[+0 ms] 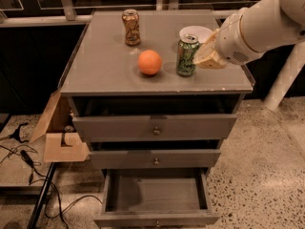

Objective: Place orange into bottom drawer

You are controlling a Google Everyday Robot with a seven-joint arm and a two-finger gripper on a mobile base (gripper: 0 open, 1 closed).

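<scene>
High front view down onto cabinet (102,68), end effector (208,56) upper right.

Cabinet top (100,75): patterned can (131,26) upright at 11 o'clock; green can (187,55) upright at 3, white bowl (195,32) behind it at 1. Cardboard box (59,137) on the floor, 9 o'clock of the cabinet. My gripper (208,56) sits just beside the green can, at its 3.
</scene>
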